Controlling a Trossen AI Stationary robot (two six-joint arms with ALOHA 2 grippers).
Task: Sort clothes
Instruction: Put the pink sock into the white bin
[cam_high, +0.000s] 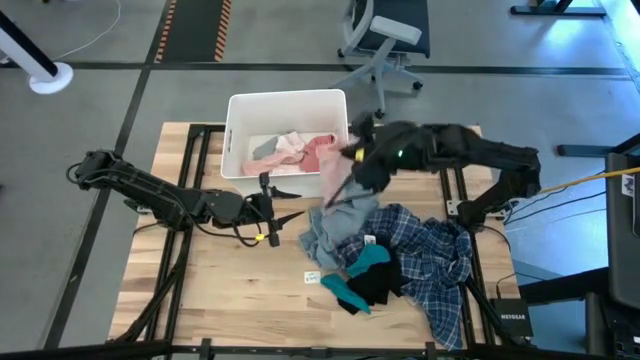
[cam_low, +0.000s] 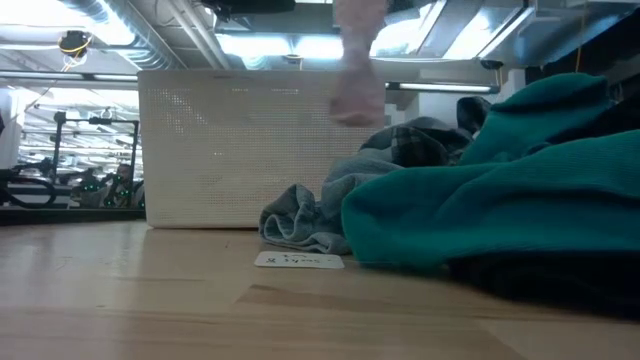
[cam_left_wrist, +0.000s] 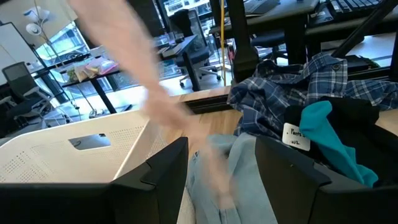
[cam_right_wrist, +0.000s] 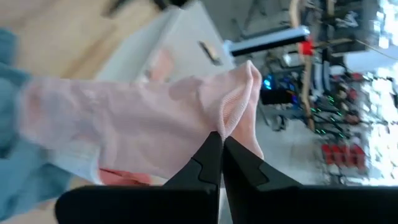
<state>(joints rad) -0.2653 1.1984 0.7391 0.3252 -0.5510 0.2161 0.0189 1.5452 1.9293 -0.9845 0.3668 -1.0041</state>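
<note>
My right gripper (cam_high: 352, 152) hangs above the white bin's (cam_high: 240, 110) near right corner, shut on a pale pink piece (cam_right_wrist: 143, 124). The piece also shows blurred in the low view (cam_low: 358, 70) and in the left wrist view (cam_left_wrist: 155, 99). Pink clothes (cam_high: 295, 150) lie in the bin. My left gripper (cam_high: 290, 204) is open and empty, well above the table in front of the bin, pointing at the pile. The pile holds a grey-blue top (cam_high: 330, 228), a plaid shirt (cam_high: 435, 262) and a teal piece (cam_high: 362, 272) lying on dark cloth. My right gripper pinches the pale pink piece at a folded edge (cam_right_wrist: 233, 118) between its two fingertips (cam_right_wrist: 211, 155). The piece (cam_high: 335, 185) is lifted clear and hangs slack below the gripper, over the bin's near right corner and the grey-blue top.
A small white label (cam_low: 298, 260) lies on the wood in front of the pile. A black cloth (cam_high: 385, 282) lies under the teal piece. Bare wood shows at the table's near left. An office chair (cam_high: 385, 45) stands beyond the table's far edge.
</note>
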